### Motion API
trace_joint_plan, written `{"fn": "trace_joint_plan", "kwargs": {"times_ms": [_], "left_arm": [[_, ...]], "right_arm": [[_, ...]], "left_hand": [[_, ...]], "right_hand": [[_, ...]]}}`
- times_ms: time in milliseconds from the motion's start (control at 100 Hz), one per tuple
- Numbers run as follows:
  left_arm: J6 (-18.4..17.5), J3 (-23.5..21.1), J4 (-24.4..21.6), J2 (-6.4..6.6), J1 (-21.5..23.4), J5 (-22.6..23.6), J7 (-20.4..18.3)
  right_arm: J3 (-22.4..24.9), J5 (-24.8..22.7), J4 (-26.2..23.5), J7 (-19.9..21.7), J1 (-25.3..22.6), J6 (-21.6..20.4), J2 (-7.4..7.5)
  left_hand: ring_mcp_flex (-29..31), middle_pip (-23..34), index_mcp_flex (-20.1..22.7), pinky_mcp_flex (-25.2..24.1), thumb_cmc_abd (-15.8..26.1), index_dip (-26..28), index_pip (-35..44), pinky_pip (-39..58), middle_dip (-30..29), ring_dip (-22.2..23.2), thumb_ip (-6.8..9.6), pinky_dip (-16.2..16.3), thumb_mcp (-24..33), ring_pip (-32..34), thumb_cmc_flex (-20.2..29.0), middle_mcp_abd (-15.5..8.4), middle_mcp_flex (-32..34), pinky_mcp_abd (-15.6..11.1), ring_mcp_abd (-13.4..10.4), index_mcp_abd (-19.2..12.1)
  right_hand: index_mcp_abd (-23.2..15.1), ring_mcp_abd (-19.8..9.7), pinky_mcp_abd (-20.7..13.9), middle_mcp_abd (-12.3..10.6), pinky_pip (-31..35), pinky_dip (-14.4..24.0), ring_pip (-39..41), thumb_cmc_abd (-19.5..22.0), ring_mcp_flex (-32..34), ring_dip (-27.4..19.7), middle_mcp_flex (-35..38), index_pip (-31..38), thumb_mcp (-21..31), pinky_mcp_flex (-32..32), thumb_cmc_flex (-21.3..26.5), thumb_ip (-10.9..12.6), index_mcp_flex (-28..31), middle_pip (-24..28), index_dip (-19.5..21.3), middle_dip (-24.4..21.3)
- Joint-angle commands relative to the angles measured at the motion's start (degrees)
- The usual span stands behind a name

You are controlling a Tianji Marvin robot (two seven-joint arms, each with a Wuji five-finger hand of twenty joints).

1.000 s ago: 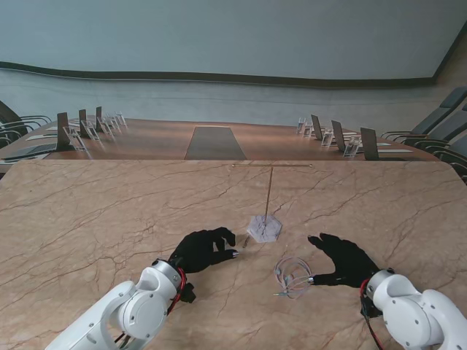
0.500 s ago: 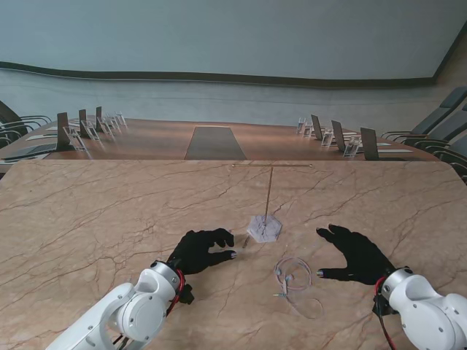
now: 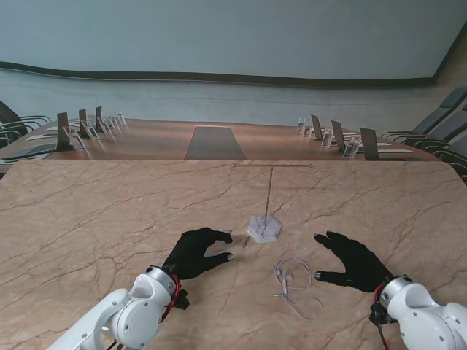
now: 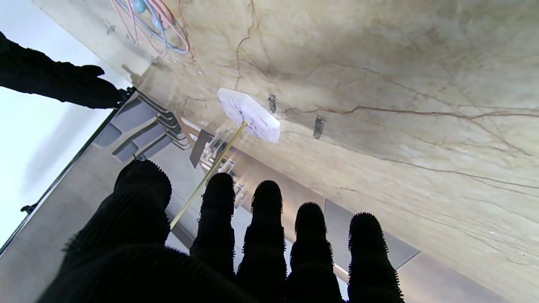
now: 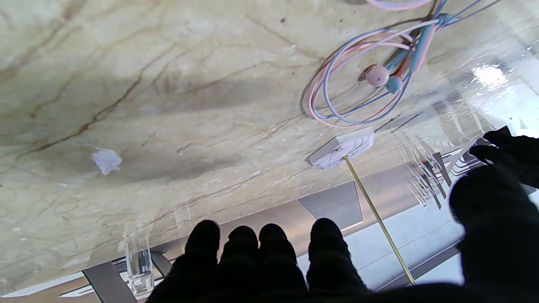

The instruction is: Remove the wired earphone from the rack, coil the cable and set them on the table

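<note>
Right hand fingers spread, palm down, holding nothing, just right of earphone; left hand likewise apart and empty, near rack base. Earphone lies loosely coiled on bench, nearer my edge than rack, clear of both hands. Judged: placing step done; next move calls only for withdrawing hands without snagging cable

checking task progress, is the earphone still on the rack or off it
Off it: the earphone lies loosely coiled on the table, nearer to me than the bare rack, untouched by either hand.

Marble table carries rack and coiled earphone.
</note>
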Motion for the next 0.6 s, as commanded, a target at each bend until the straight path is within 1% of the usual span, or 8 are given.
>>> {"fn": "trace_joint_plan", "kwargs": {"times_ms": [0,50,80,180,310,420,480,590], "left_arm": [[0.49,-0.21,-0.68,0.24,1.3,0.42,-0.47],[0.58,-0.47,-0.87,0.3,1.67,0.59,-0.57],[0.64,-0.7,-1.08,0.37,1.95,0.61,-0.82],[0.71,-1.2,-1.52,0.48,2.7,0.77,-1.12],[0.95,-1.69,-2.21,0.63,3.94,1.3,-1.34],[1.28,-1.94,-2.65,0.69,4.77,1.34,-1.42],[1.43,-2.16,-2.97,0.71,5.28,1.33,-1.5],[1.4,-2.58,-3.44,0.74,6.17,1.59,-1.31]], "right_arm": [[-0.41,0.31,-0.43,0.03,-0.91,0.23,-0.38],[-0.55,0.71,-0.54,-0.11,-1.2,0.38,-0.43],[-0.64,0.93,-0.63,-0.14,-1.38,0.49,-0.45],[-0.92,1.46,-0.81,-0.45,-1.87,0.68,-0.54],[-1.01,2.08,-1.13,-1.21,-2.65,0.83,-0.72],[-0.9,2.71,-1.45,-1.8,-3.43,0.92,-0.88],[-0.86,3.14,-1.67,-1.66,-3.85,1.06,-0.9],[-1.04,3.88,-1.79,-1.84,-4.47,1.24,-0.98]], "left_hand": [[-2.74,-1.02,-1.81,-1.1,2.11,-1.45,-2.58,-4.94,-1.49,-1.34,1.51,-1.03,-0.51,-1.92,-2.35,-1.59,-2.87,-2.46,-2.52,0.74],[-2.95,-0.96,-2.25,-1.22,2.41,-1.92,-3.07,-6.46,-1.83,-1.6,1.54,-0.63,-0.91,-2.25,-2.88,-1.68,-3.28,-2.6,-2.79,1.22],[-3.04,-1.03,-2.34,-1.22,2.73,-2.77,-3.77,-7.52,-2.37,-1.92,1.56,0.7,-1.49,-2.67,-2.94,-1.61,-3.53,-2.78,-2.86,1.38],[-4.1,-1.33,-3.55,-1.27,3.83,-4.0,-4.75,-10.26,-3.01,-2.31,1.6,1.4,-3.18,-3.31,-4.09,-1.46,-4.98,-3.13,-3.16,2.05],[-5.64,-1.75,-4.64,-1.37,5.38,-5.93,-5.75,-14.32,-4.32,-3.41,1.67,1.82,-5.8,-4.74,-4.79,-2.2,-7.18,-4.0,-4.37,2.47],[-6.79,-1.98,-5.5,-1.86,6.52,-6.58,-5.99,-16.24,-4.87,-3.8,1.68,2.17,-7.13,-5.29,-5.25,-2.17,-8.61,-4.47,-4.69,2.67],[-7.58,-1.84,-6.07,-1.52,7.48,-7.3,-6.1,-19.05,-5.42,-4.15,1.79,2.8,-8.89,-5.66,-4.98,-2.36,-9.67,-4.9,-5.07,2.62],[-8.18,-1.96,-6.49,-1.22,8.23,-7.58,-6.19,-20.64,-5.66,-4.59,1.81,2.32,-9.99,-6.43,-5.21,-2.62,-10.56,-5.25,-5.56,2.4]], "right_hand": [[-1.47,-2.91,-3.93,-1.76,-2.42,-1.41,-1.48,2.18,-1.75,-1.24,-1.32,-0.93,-0.99,0.19,-2.19,0.91,-0.07,-1.41,0.68,-0.12],[-1.55,-3.1,-4.06,-1.84,-2.65,-1.67,-1.49,2.48,-1.74,-1.47,-1.34,-1.0,-1.06,0.29,-2.32,0.95,-0.06,-1.43,0.48,-0.31],[-1.6,-3.14,-4.08,-1.88,-2.79,-1.81,-1.5,2.57,-1.74,-1.6,-1.36,-1.05,-1.14,0.33,-2.44,0.95,-0.06,-1.47,0.35,-0.43],[-1.69,-3.23,-4.2,-2.0,-3.1,-2.19,-1.52,3.14,-1.73,-1.96,-1.34,-1.2,-1.27,0.51,-2.79,1.0,0.0,-1.53,-0.12,-0.82],[-1.69,-3.17,-4.24,-1.99,-3.36,-2.5,-1.5,3.63,-1.74,-2.23,-1.32,-1.29,-1.43,0.62,-3.05,1.03,0.04,-1.51,-0.62,-1.12],[-1.66,-3.35,-4.5,-2.12,-3.55,-2.75,-1.48,3.86,-1.72,-2.42,-1.3,-1.34,-1.5,0.74,-2.97,1.1,0.11,-1.48,-1.08,-1.33],[-1.63,-3.77,-4.84,-2.44,-3.73,-2.96,-1.56,4.15,-1.73,-2.62,-1.34,-1.38,-1.6,0.82,-2.99,1.11,0.09,-1.55,-1.38,-1.53],[-1.68,-3.89,-4.99,-2.52,-4.09,-3.38,-1.69,4.33,-1.74,-3.04,-1.38,-1.5,-1.79,0.95,-2.96,1.12,0.12,-1.72,-1.99,-1.99]]}}
